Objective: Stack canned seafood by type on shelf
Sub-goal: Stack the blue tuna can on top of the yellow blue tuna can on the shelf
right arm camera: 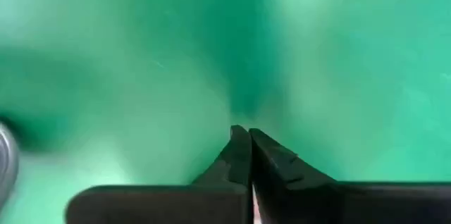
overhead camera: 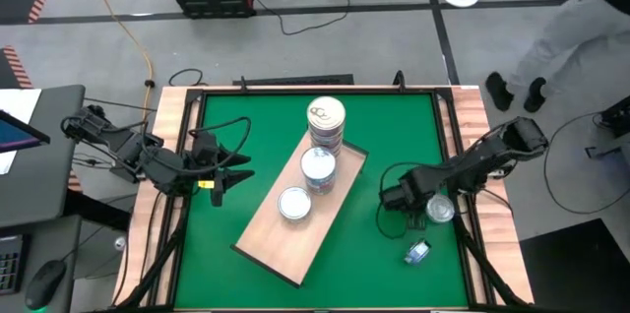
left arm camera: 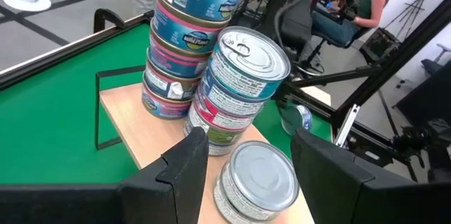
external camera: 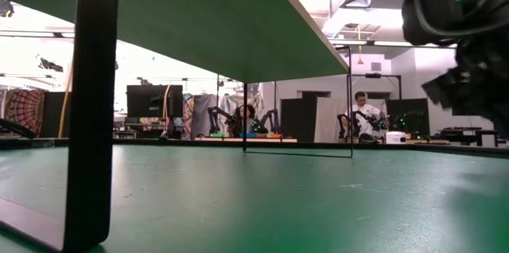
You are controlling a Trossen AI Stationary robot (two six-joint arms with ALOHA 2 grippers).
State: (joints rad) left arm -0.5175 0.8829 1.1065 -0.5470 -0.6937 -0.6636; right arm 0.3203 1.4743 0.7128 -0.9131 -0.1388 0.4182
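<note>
The light wooden shelf lies slantwise across the middle of the green table and stands raised on black frame legs. Three stacks of tins are on it: a tall one at the far end, a middle one, and a low one. In the left wrist view they show as the tall stack, the middle stack and the low stack. Two more tins are on the table at the right: one flat, one on its side. My left gripper is open, left of the shelf. My right gripper is shut, over bare table between the shelf and the flat tin.
A raised wooden rim runs round the table, with black frame rails at its edges. Bare green surface lies to the far right of the shelf. A person's legs are beyond the far right corner. Other people sit far off in the room.
</note>
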